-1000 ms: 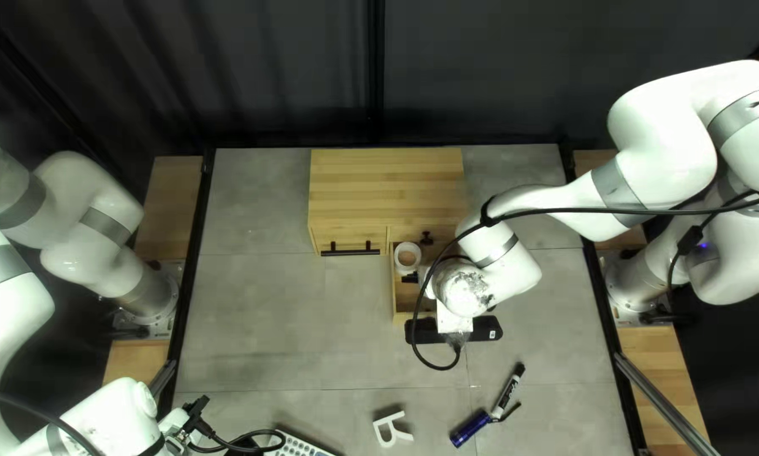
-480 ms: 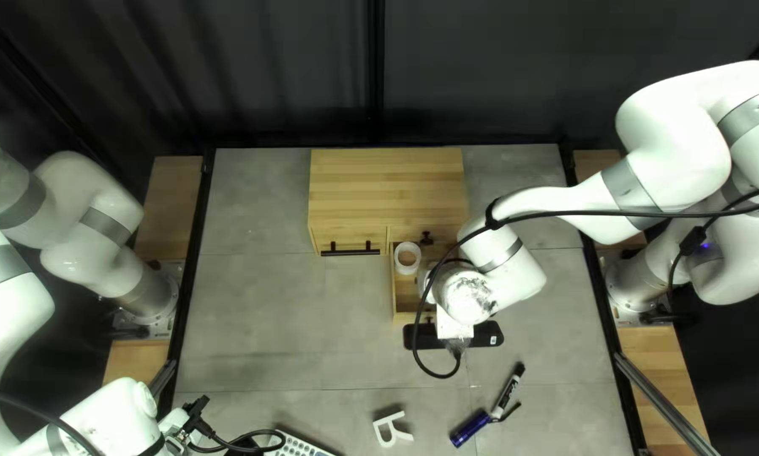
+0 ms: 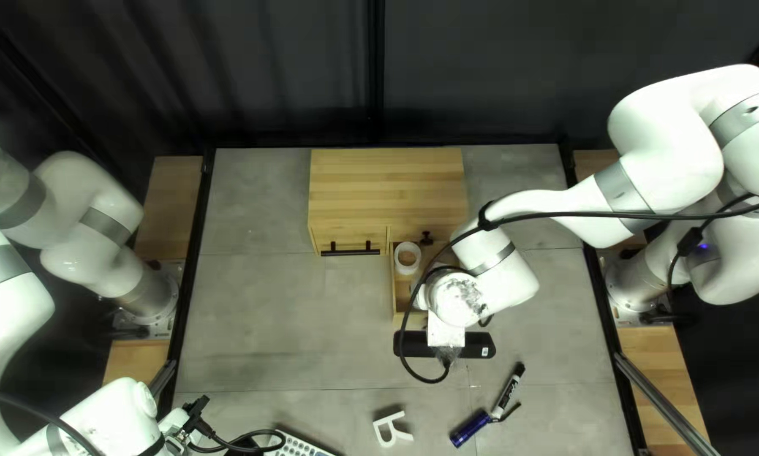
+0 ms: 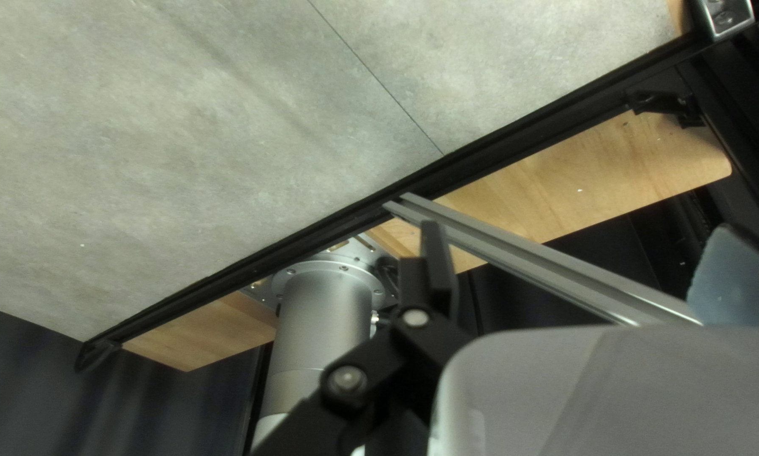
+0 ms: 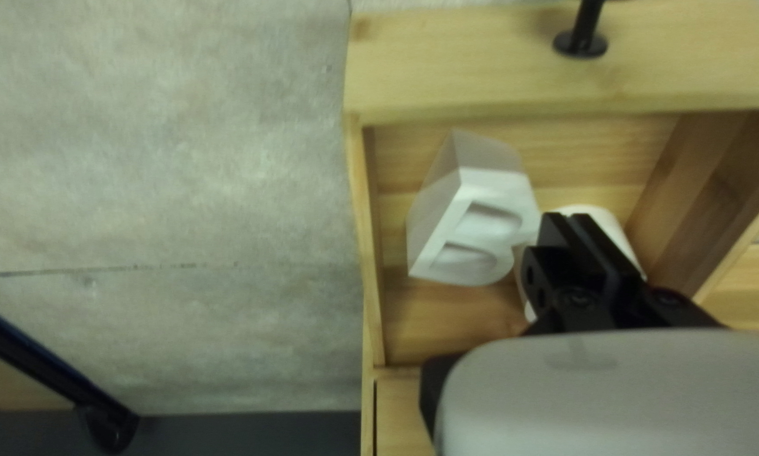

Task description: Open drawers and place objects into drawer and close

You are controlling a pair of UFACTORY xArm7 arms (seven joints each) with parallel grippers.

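The drawer's front panel (image 5: 481, 76) lies ahead of my right gripper (image 5: 567, 221), toward the table's near edge; my right arm (image 3: 485, 291) is plainly the nearer one. That gripper is pinched together on nothing, its tips over the inside of the open drawer (image 5: 365, 253), with the white block (image 5: 481, 181) just beside them. The drawer's long axis runs out from the cabinet (image 3: 388, 186) toward the near edge, and its handle (image 5: 580, 42) points that same way, away from the fingers.

So closing it, as I judge, calls for lifting clear, passing over the panel and pushing back from outside (a shove from in here would only drag it further open). The white roll (image 3: 407, 269) also sits in the drawer and might get knocked on the way up. The white letter (image 3: 389, 418) is on the table, and may be wanted first. My left gripper (image 4: 578, 232) hangs spread and empty, well apart.
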